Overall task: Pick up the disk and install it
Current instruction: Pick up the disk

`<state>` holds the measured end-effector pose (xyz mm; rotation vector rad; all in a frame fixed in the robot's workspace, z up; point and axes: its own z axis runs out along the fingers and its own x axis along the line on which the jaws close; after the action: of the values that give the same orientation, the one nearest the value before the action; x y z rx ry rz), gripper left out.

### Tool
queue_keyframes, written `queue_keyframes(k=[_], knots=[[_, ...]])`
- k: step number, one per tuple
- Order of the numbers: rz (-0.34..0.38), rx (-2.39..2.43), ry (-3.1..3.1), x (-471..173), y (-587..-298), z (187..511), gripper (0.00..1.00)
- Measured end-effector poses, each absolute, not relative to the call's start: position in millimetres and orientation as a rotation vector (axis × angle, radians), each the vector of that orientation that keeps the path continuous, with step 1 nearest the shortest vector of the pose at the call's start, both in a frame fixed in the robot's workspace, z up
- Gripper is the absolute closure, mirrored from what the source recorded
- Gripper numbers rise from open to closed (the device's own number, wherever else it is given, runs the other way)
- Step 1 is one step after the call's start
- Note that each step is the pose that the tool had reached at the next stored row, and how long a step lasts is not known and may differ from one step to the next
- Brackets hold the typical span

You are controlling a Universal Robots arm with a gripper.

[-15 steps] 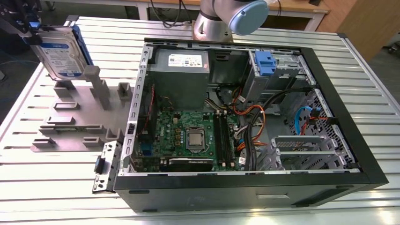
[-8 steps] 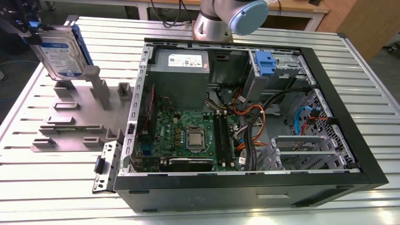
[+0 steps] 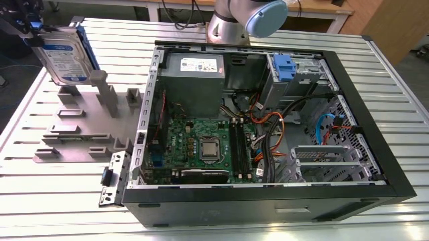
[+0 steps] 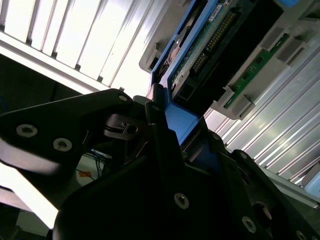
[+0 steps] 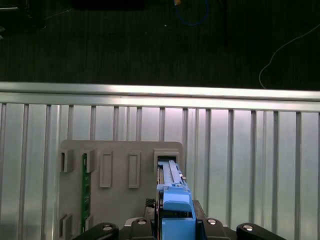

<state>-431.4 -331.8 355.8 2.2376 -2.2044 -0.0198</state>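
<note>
The disk (image 3: 64, 55), silver with a blue-and-white label and a blue carrier frame, stands on edge at the exterior view's far left, just above the grey slotted fixture (image 3: 77, 135). My gripper (image 3: 27, 29) is shut on its upper end. In the first wrist view the disk's blue frame (image 5: 175, 202) rises between the fingers, over a slot of the fixture (image 5: 120, 192). The second wrist view shows the disk's circuit-board side (image 4: 210, 45) and a dark finger (image 4: 160, 135) pressed against the blue frame.
The open computer case (image 3: 375, 125) lies on the slatted metal table (image 3: 40, 201), at the exterior view's right of the fixture. Inside are a drive bay with a blue latch (image 3: 284, 68), a grey power supply (image 3: 194, 75), the motherboard (image 3: 208, 145) and cables. A green board (image 5: 85, 190) stands in the fixture.
</note>
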Motion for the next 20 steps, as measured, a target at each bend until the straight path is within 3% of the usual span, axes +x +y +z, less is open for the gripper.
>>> queue_keyframes(k=[20], knots=[[-0.02, 2.235, -2.207, -431.5, -331.8, 358.8, 0.64]])
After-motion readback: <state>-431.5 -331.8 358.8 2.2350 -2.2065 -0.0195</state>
